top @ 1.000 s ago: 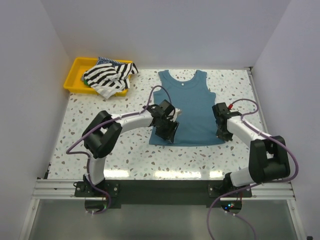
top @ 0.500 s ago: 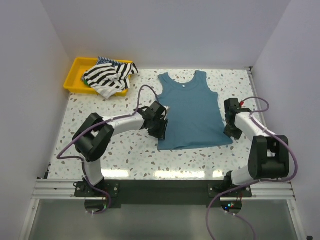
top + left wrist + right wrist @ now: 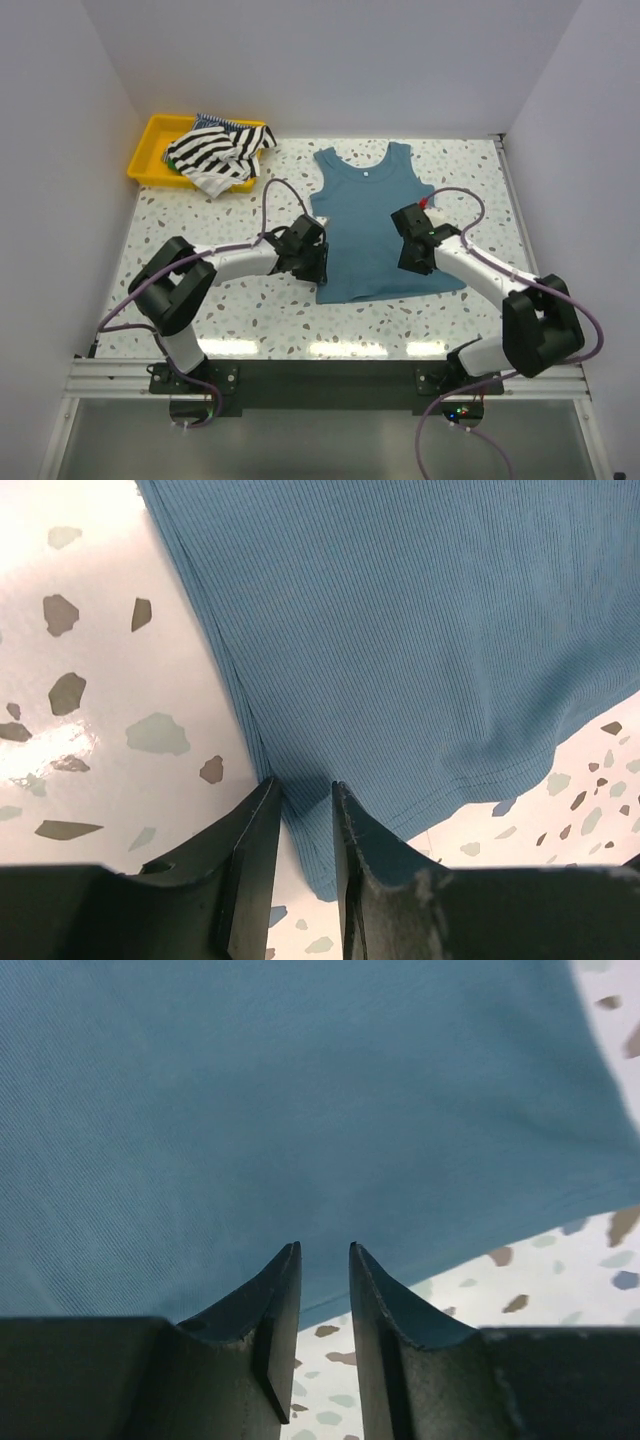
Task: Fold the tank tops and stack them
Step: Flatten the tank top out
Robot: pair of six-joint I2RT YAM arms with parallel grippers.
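Note:
The plain teal-blue tank top [image 3: 375, 225] lies spread flat on the table, neck away from me. My left gripper [image 3: 313, 262] sits low at its left edge near the hem. In the left wrist view that gripper [image 3: 305, 792] has its jaws almost together, and the top's edge [image 3: 400, 630] runs flat under the narrow gap. My right gripper [image 3: 413, 250] is over the top's right half. In the right wrist view it [image 3: 325, 1255] is also nearly closed, with nothing between the jaws and cloth [image 3: 300, 1090] beneath. The black-and-white striped top [image 3: 215, 155] is heaped in the tray.
A yellow tray [image 3: 146, 152] stands at the back left, holding the striped top and other cloth. A finely blue-striped piece [image 3: 215, 122] peeks out behind it. Speckled table [image 3: 220, 320] surrounds the teal top. White walls close in the left, back and right.
My right gripper left the top's lower right corner and moved left onto the cloth. My left gripper slid left to the top's left edge. The top shifted and skewed slightly.

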